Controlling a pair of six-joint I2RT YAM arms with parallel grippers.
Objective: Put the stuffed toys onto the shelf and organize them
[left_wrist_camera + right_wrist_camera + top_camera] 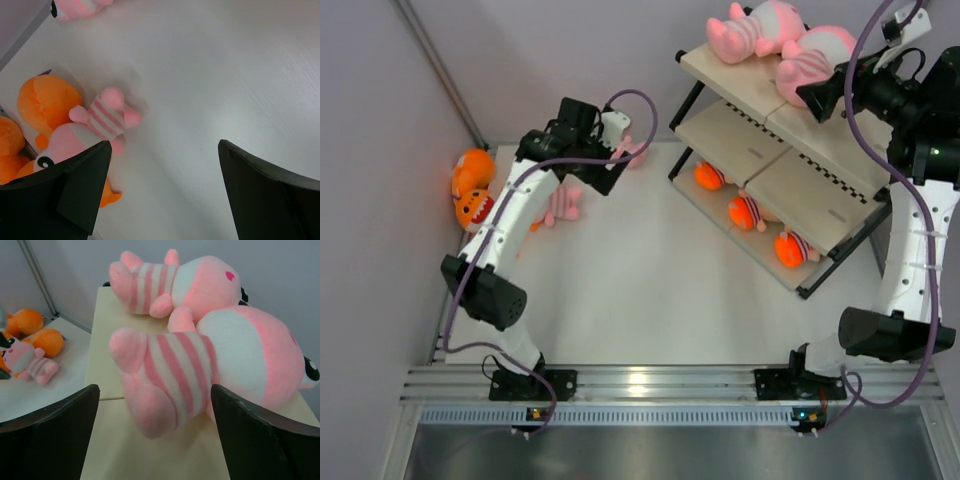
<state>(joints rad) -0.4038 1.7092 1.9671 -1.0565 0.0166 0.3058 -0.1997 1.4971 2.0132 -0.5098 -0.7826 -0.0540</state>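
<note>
Two pink striped toys lie on the shelf's (740,75) top tier: one at the back (755,28) and one nearer (812,62). My right gripper (823,95) is open, and in the right wrist view its jaws (155,410) stand wide on either side of the nearer toy's (200,370) legs without gripping. Three orange toys (747,212) lie on the bottom tier. At the left, a pink toy (563,205) lies beside two orange toys (472,190). My left gripper (610,168) is open and empty over the table, right of that pink toy (97,125). Another pink toy (636,150) is partly hidden behind it.
The middle tier (750,150) shows bare cream boards. A grey wall and a metal post (440,70) bound the left side close to the orange toys. White table (650,290) lies between the arms.
</note>
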